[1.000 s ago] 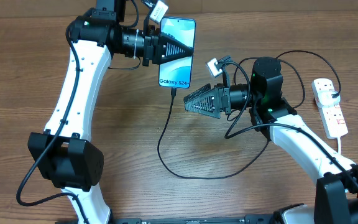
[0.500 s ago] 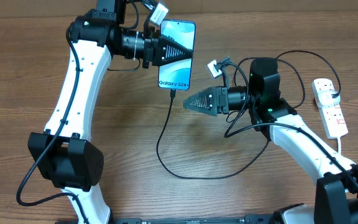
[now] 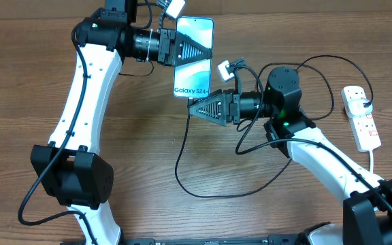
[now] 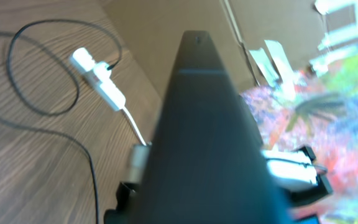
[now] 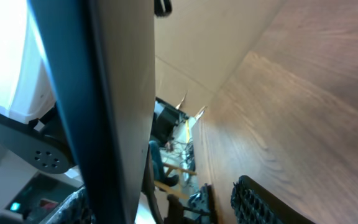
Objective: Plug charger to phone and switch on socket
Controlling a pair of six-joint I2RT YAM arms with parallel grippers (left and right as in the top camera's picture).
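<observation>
Phone [image 3: 194, 80] far-centre above desk [image 3: 19, 102], screen reads "Galaxy S24+".
Overhead: left gripper [image 3: 208, 54] fingers together holding phone; right gripper [image 3: 191, 109] at its near edge by charger [image 3: 177, 167]; socket [image 3: 361, 119] right. L wrist: socket blurred, no text legible. R wrist: fingers [image 5: 104, 93] apart.

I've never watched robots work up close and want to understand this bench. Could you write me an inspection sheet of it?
Surface: wooden table.
Job's things: phone held up, screen in view; charger reaching its lower edge, seating hidden; socket beside the right arm.
Clutter: nothing seen.
Claws: left claw shut, holding the phone; right claw jaws apart, at the phone's lower edge.
Cables: charger loops across the table; thick white cord leaves the socket.
Surroundings: brown panel behind the table.
</observation>
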